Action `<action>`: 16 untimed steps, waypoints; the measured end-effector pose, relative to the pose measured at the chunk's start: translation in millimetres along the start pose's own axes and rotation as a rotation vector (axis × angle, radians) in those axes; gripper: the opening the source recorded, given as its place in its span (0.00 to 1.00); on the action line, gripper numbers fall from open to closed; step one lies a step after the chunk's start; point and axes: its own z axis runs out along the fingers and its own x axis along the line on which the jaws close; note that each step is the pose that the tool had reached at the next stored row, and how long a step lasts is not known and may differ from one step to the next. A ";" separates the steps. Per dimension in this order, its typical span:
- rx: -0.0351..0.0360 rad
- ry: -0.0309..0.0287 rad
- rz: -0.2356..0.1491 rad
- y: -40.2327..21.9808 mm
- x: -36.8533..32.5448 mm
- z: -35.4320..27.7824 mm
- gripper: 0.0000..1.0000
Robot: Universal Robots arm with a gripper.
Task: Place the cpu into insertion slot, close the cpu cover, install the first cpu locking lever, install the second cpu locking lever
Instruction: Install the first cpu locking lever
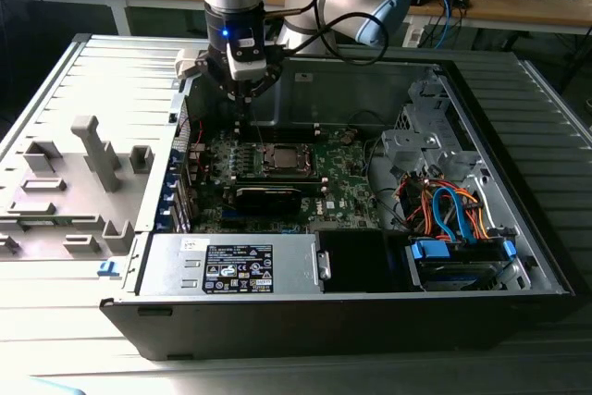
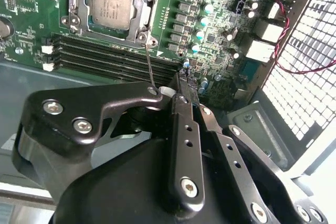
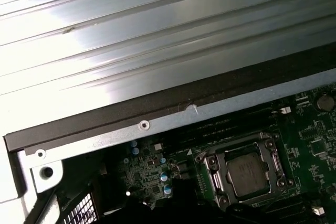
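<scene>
The cpu (image 2: 111, 2), a flat square chip with a grey metal top, lies in the insertion slot (image 1: 282, 156) on the green motherboard. The silver cpu cover (image 2: 145, 11) lies flat around it and frames the chip (image 3: 245, 174). A thin wire locking lever (image 2: 150, 66) rises from the socket's corner, and its free end passes behind the gripper's black linkage. My gripper (image 2: 178, 81) hovers just beside the socket, fingers together, with nothing visibly clamped. In the exterior view the gripper (image 1: 242, 97) hangs over the board on the socket's left.
Black memory slots (image 2: 105, 56) run beside the socket. A long black block (image 1: 268, 196) lies in front of it. A power supply (image 1: 236, 265) and a drive cage with cables (image 1: 453, 215) fill the case's front. The perforated rear wall (image 2: 304, 66) stands close.
</scene>
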 end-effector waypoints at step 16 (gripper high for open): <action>-0.0030 0.0046 -0.182 0.0 0.0 0.1 0.11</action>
